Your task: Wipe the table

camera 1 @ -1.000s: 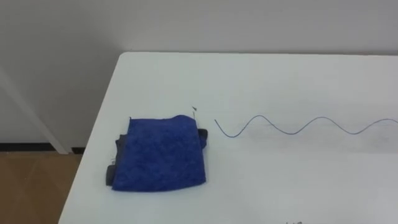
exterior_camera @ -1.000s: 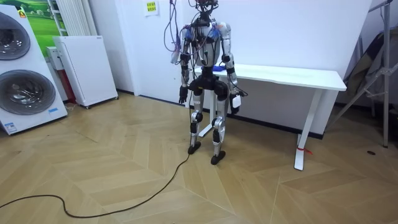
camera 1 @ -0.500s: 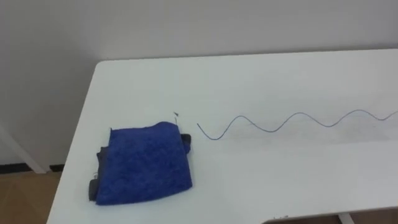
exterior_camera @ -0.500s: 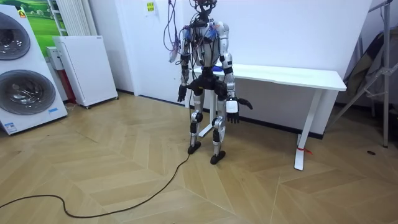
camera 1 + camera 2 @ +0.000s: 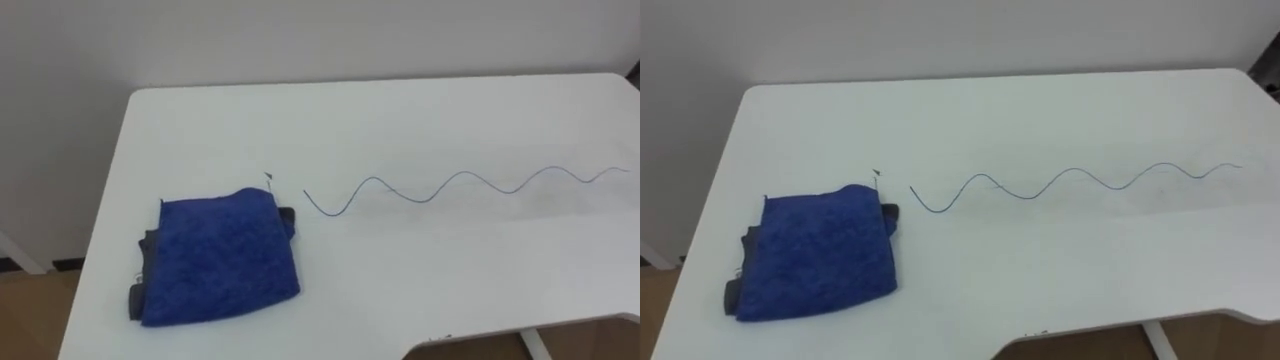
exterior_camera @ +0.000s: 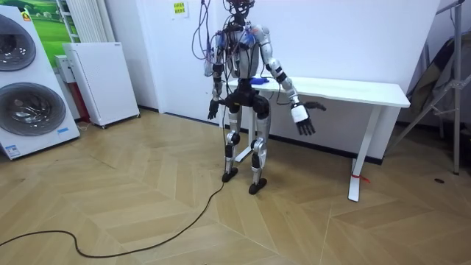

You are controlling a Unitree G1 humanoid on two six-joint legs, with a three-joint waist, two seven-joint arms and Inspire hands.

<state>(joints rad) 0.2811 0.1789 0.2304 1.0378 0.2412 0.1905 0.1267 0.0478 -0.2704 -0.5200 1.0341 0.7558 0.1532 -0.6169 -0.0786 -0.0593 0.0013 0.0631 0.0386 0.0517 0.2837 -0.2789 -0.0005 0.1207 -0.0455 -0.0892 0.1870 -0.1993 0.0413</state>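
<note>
We're at the left end of the white table point(image 5: 420, 120), facing the wall, torso upright.

Blue cloth point(image 5: 220, 258) lies folded flat at roughly 8 o'clock in the eye view, near the table's left edge and front edge. No hand is touching it. It lies on top of a dark grey layer point(image 5: 138, 288) that sticks out at the cloth's 9 o'clock side and again at its 2 o'clock corner. There's a tiny dark fleck point(image 5: 268, 177) just off the cloth's 1 o'clock corner; we can't tell what it is.

Thin blue wavy line point(image 5: 450, 185) is drawn on the tabletop. It starts just beside the cloth at its 2 o'clock and runs toward 3 o'clock, climbing slightly to the table's right side. Cloth and line are close but apart.

In the room view, right hand point(image 6: 304, 124) is held out at about 4 o'clock from the shoulder, in front of the table's near edge and below the top. Its fingers are spread and it carries nothing. Left hand point(image 6: 212, 112) hangs by the hip at 6 o'clock from its shoulder; it's too small for us to tell its state.

Two washing machines point(image 6: 26, 81) and a low white cabinet point(image 6: 99, 81) stand at the room view's left, well apart from us.
</note>
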